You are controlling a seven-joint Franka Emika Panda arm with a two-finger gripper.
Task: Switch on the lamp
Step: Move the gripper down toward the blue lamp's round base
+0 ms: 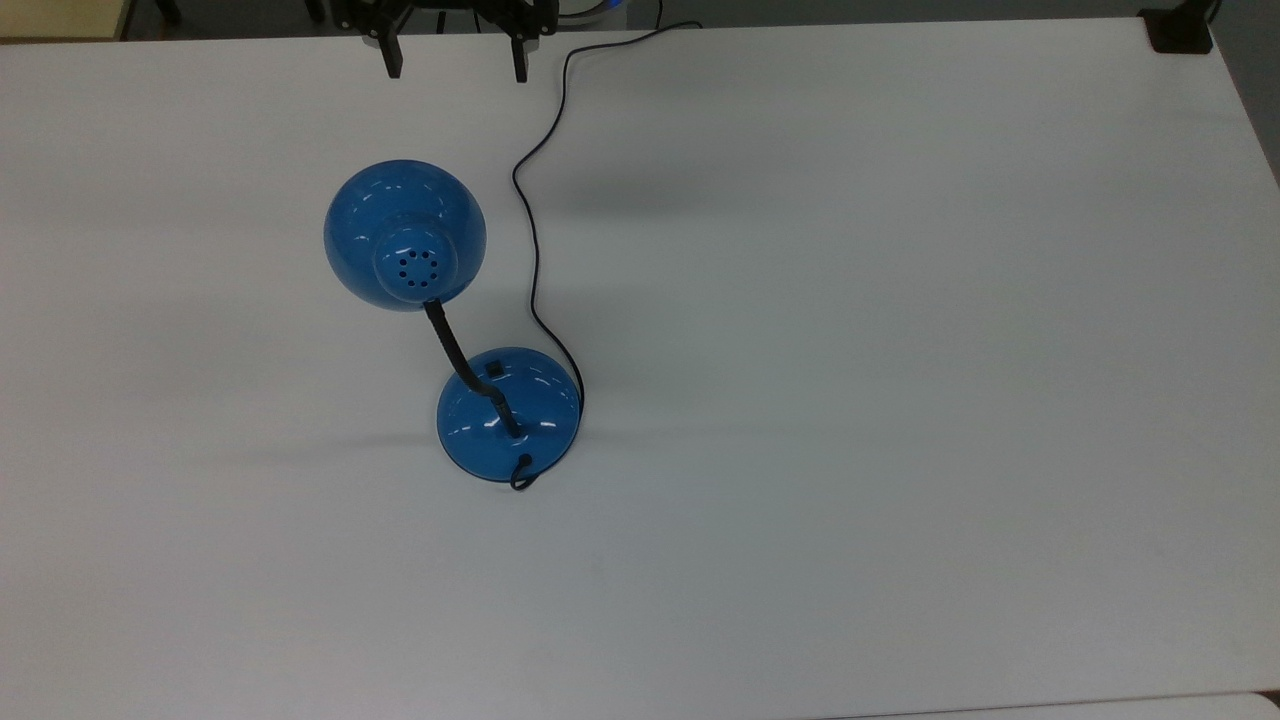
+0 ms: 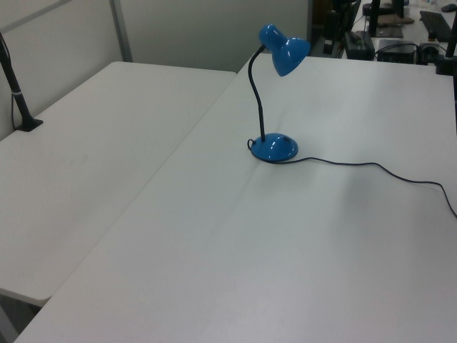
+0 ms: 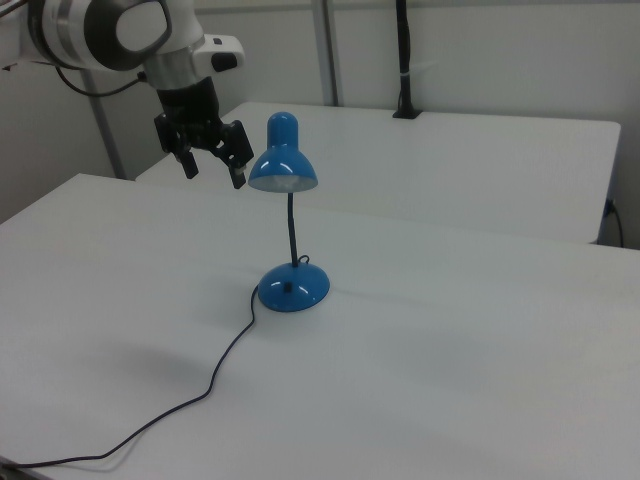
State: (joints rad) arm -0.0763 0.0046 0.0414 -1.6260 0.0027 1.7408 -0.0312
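Top view | one lamp (image 1: 405, 235) | one gripper (image 1: 455, 65), fingers apart

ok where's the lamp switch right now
In the top view the switch sits on the lamp base's upper side, just right of the gooseneck, facing the end effector.

white table (image 1: 900, 400), second table (image 2: 86, 164), black post (image 3: 403, 60)

One lamp (image 1: 405, 235), one hand (image 1: 455, 70), perhaps two tables (image 2: 107, 143).
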